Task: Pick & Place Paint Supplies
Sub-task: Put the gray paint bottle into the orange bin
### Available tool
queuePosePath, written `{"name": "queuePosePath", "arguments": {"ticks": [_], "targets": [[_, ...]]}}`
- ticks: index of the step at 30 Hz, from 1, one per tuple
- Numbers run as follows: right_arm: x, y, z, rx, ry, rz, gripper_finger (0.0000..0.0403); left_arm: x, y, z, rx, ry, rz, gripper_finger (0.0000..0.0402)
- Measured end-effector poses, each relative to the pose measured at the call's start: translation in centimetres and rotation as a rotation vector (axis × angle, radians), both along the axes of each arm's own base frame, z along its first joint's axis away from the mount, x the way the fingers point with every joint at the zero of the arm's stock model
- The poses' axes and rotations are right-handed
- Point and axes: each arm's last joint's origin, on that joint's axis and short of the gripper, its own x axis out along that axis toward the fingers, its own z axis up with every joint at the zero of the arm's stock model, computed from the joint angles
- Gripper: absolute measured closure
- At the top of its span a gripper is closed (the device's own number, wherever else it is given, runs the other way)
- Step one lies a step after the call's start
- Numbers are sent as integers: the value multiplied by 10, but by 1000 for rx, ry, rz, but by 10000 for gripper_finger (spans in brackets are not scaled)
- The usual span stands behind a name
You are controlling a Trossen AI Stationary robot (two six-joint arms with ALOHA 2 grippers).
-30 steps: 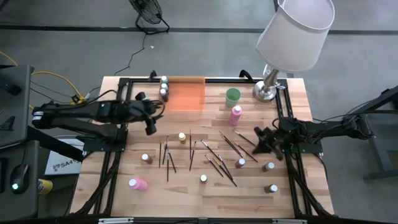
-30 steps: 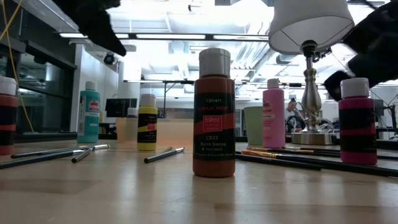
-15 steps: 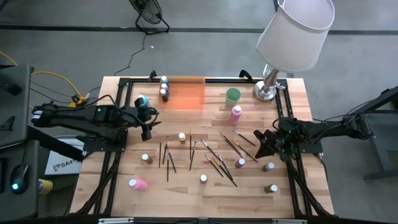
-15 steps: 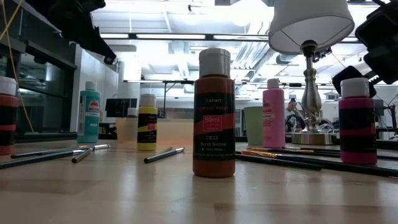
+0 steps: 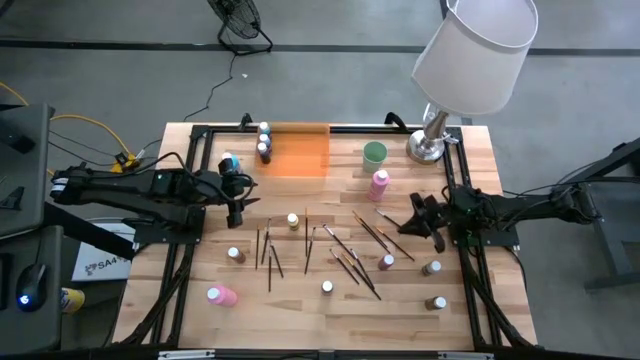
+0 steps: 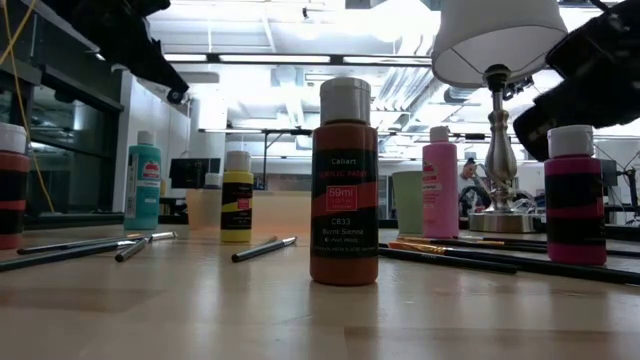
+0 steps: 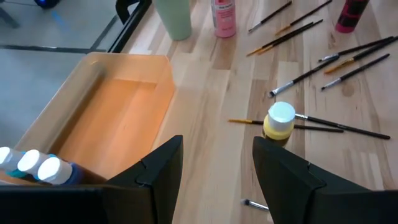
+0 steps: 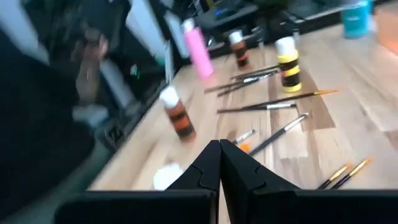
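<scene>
Low view, nearest first: brown paint bottle (image 6: 344,181) upright on wooden table (image 6: 200,320). Behind it brushes (image 6: 263,248) lying flat, then yellow bottle (image 6: 237,197), teal bottle (image 6: 144,182), pink bottle (image 6: 439,183). Farther back, orange tray (image 5: 298,151) holding small bottles (image 5: 264,141) at its left end, green cup (image 5: 374,153), lamp (image 5: 470,60). More bottles, brushes scattered across table middle. Left gripper (image 5: 238,190) above table's left side, fingers spread, nothing between them. Right gripper (image 5: 417,216) on right side near brushes, fingers pressed together, empty.
</scene>
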Motion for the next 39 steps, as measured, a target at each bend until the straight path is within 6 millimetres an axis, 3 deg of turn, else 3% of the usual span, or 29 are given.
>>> {"name": "queuePosePath", "arguments": {"ticks": [3,9,16,20,25,30,39], "targets": [[1,-1,2,152,26,-61,401,0,0,-1,0,9,0,215],[0,1,5,202,98,-88,401,-5,0,2,8,-3,-27,215],[-7,7,58,156,326,-234,401,-18,-1,9,-8,-77,-60,215],[-11,17,81,220,544,-295,401,-21,-2,-4,-21,-93,-103,215],[-10,41,90,351,880,-306,401,-28,-2,-19,-41,-114,-100,215],[-11,73,85,415,1178,-358,401,-33,-2,-16,-50,-182,-102,215],[-31,127,73,467,1423,-475,401,-36,-2,-14,-35,-197,-110,215]]}}
